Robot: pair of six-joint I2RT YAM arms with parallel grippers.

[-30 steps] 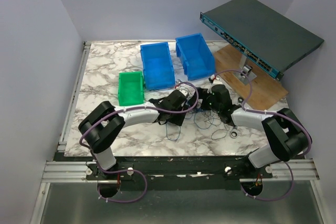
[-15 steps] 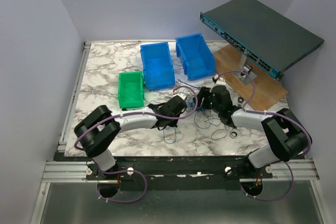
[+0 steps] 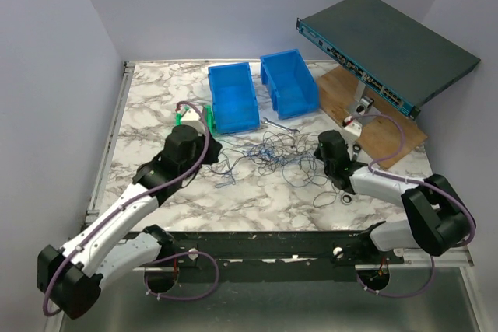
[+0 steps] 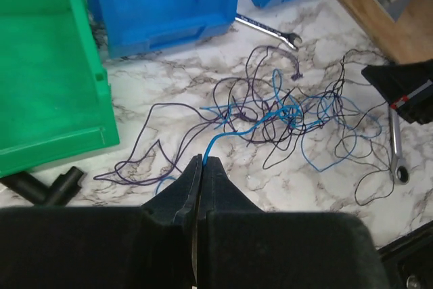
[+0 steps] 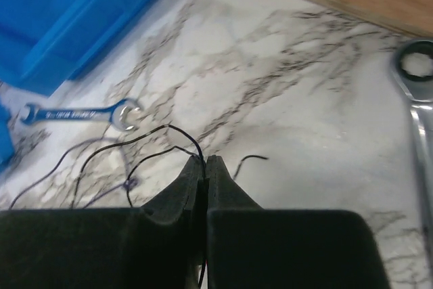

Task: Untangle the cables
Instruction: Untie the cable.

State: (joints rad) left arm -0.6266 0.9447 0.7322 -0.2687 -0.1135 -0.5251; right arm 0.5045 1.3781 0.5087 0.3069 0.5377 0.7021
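Left tool (image 4: 201, 160) back (cables (image 4: 284, 116) at tip)

Left gripper (image 4: 203, 160) now pinched on a blue cable (image 4: 237, 128), drawn back toward the worktop's (image 3: 148, 106) left edge, right gripper (image 5: 206, 159) pinched on a dark cable (image 5: 169, 126), cables (image 3: 272, 153) stretched wider apart.

- Our left gripper (image 4: 203, 162): jaws pinched together on a blue cable (image 4: 238, 130), arm stretched forward.
- Our right gripper (image 5: 206, 162): jaws clamped on a dark cable (image 5: 157, 131), elbow bent.
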